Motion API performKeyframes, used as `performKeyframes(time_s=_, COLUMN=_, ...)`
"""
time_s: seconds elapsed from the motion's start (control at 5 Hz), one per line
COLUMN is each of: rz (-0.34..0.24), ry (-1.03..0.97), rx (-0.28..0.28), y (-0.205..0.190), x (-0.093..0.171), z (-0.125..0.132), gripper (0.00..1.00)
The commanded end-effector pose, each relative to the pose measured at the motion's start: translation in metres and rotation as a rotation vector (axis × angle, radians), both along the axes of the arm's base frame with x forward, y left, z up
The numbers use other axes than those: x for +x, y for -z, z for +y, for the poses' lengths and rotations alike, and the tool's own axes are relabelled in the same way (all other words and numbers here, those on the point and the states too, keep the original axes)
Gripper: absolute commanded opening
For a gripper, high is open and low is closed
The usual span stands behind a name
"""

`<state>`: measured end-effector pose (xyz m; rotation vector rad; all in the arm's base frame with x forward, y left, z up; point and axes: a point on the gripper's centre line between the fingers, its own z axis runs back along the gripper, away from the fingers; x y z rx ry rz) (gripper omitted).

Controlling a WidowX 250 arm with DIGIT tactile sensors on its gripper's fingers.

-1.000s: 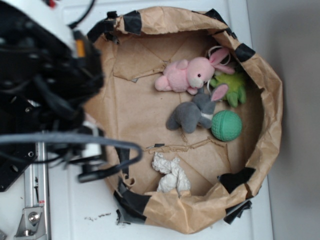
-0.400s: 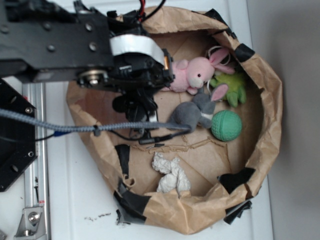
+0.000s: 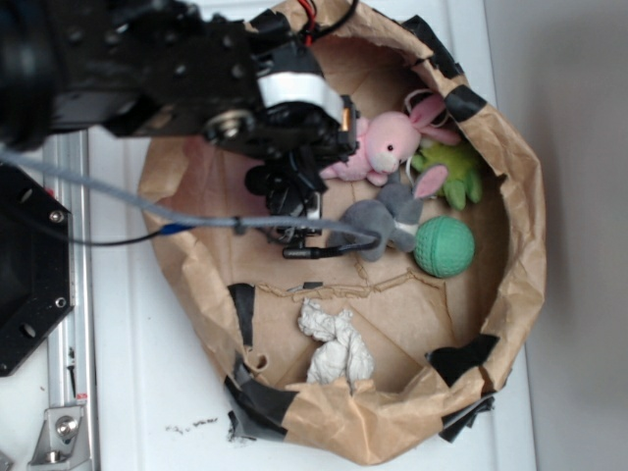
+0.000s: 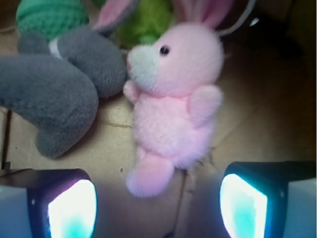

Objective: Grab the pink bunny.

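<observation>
- Black arm [image 3: 147, 74] reaches in from the left over the rim of the brown paper basin [image 3: 525, 226], its wrist over the upper-left floor.
- Gripper [image 4: 157, 201] points down at the floor, just beside the pink bunny [image 4: 173, 106]; in the exterior view the gripper [image 3: 294, 191] covers the bunny's rear end.
- Fingers released: wrist view shows the two pads [image 4: 72, 208] spread wide, one at each lower corner, nothing between them but bare paper and the bunny's foot near the middle of the gap. No contact with the plush visible.
- Pink bunny [image 3: 378, 147] lies on its side in the upper part of the basin, head toward the right wall, ears against the paper edge.
- Grey plush bunny [image 3: 378, 224] lies just below it, its head touching the pink bunny's muzzle in the wrist view [image 4: 59, 84].
- Green ball [image 3: 444, 246] rests against the grey plush's right side.
- Lime-green plush [image 3: 453, 169] sits near the right wall, beside the pink bunny's ears.
- White crumpled cloth [image 3: 336, 343] lies apart, near the lower rim.
- Grey cable [image 3: 186, 224] trails from the left across the basin edge.
</observation>
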<state>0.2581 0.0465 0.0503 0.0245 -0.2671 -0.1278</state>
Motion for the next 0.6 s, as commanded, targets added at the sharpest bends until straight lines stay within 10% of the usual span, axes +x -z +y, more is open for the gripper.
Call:
performKeyframes(time_s=0.0, rz=-0.044, ry=-0.018, rx=-0.081, y=-0.005, x=0.01, z=0.003, gripper=1.0)
performKeyframes(time_s=0.2, rz=-0.029, ry=-0.009, rx=0.032, y=0.012, x=0.047, z=-0.006, gripper=1.0)
performKeyframes(time_s=0.4, rz=-0.026, ry=-0.038, rx=0.049, y=0.02, x=0.064, z=-0.005, gripper=0.71)
